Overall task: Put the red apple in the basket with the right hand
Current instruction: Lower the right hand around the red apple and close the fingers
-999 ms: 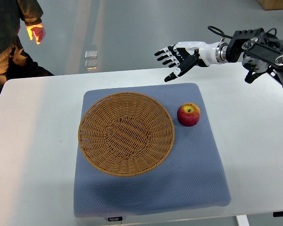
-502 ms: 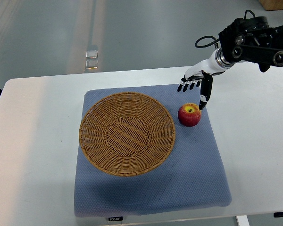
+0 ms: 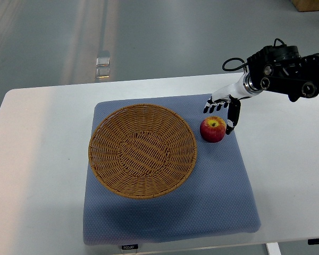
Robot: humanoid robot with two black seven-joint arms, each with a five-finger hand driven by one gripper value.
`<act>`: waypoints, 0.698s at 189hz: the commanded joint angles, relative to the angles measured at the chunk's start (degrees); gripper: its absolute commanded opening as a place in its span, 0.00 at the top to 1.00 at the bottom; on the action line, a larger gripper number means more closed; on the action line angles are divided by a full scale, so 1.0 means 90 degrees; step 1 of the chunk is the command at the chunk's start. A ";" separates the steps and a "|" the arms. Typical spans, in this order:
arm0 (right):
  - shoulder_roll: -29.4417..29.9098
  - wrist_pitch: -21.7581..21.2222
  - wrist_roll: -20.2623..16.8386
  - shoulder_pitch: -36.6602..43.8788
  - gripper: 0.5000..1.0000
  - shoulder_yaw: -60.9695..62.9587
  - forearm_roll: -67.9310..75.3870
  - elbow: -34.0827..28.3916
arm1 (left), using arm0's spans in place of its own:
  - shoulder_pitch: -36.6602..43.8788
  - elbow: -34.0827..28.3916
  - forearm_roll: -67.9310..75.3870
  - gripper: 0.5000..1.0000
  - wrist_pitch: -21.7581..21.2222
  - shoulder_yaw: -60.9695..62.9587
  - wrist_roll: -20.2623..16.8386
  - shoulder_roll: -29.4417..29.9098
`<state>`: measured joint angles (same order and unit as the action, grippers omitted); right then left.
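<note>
The red apple (image 3: 213, 129) is seen on the blue mat (image 3: 170, 212), right of centre in the frame, just beside the right rim of the empty wicker basket (image 3: 142, 150). The right hand (image 3: 221, 109) is positioned at the apple's upper right, fingers spread and nothing grasped, thumb down beside the fruit. Bare white bench (image 3: 37, 175) is left around the mat's edges.

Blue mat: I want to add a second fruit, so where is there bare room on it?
The blue padded mat is bare along its near strip below the round woven wicker basket and at its right part below the red apple. It is crowded at the far right corner, where the right hand reaches the apple.
</note>
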<state>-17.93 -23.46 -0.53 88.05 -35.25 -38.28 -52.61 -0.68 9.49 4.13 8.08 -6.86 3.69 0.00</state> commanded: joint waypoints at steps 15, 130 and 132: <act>0.0108 0.0117 0.0001 -0.0155 0.16 0.0011 -0.0004 0.0065 | -0.0003 0.0000 0.0000 0.00 0.0000 0.0000 -0.0010 0.0000; 0.0234 0.0322 0.0049 -0.0379 0.21 0.0089 -0.0004 0.0172 | 0.0007 -0.0009 0.0000 0.00 0.0000 0.0000 0.0000 0.0000; 0.0234 0.0322 0.0049 -0.0379 0.21 0.0089 -0.0004 0.0172 | 0.0007 -0.0009 0.0000 0.00 0.0000 0.0000 0.0000 0.0000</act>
<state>-15.89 -20.62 -0.15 84.74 -34.61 -38.36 -51.10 -0.64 9.41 4.13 8.08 -6.87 3.68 0.00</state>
